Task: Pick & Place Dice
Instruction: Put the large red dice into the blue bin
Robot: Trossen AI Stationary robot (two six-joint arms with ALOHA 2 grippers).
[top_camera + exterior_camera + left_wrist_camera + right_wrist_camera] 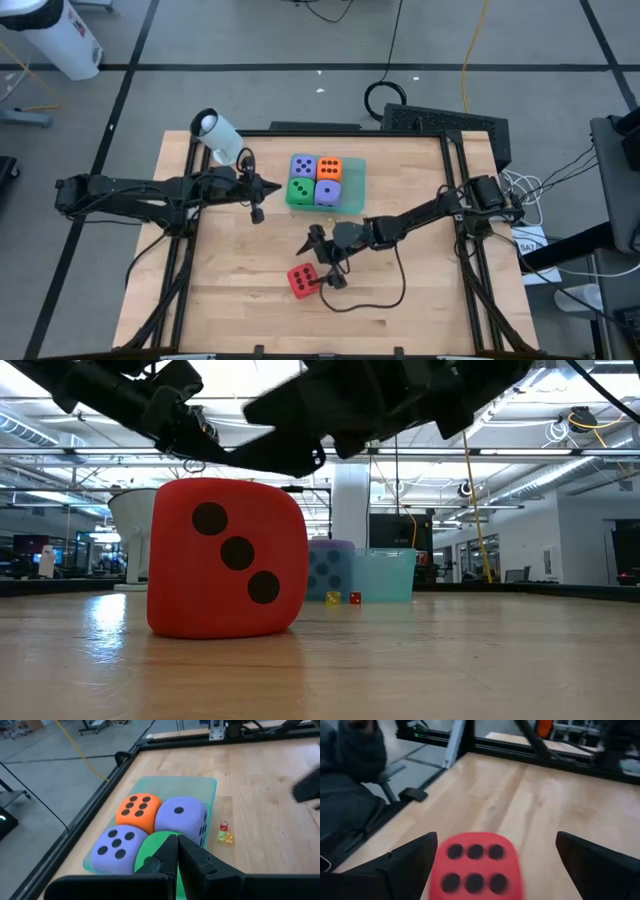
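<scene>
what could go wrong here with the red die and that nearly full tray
1. The right gripper has its jaws open above the red die; an off-centre close could squeeze it out.
2. The teal tray already holds four dice, so only its right side is free for a fifth.
3. The cable near the die could snag.

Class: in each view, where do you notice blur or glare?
Right wrist view: red die and hand soft with blur. Low view: sheen on the table beside the die; arms overhead blurred. Left wrist view: right edge smeared.
</scene>
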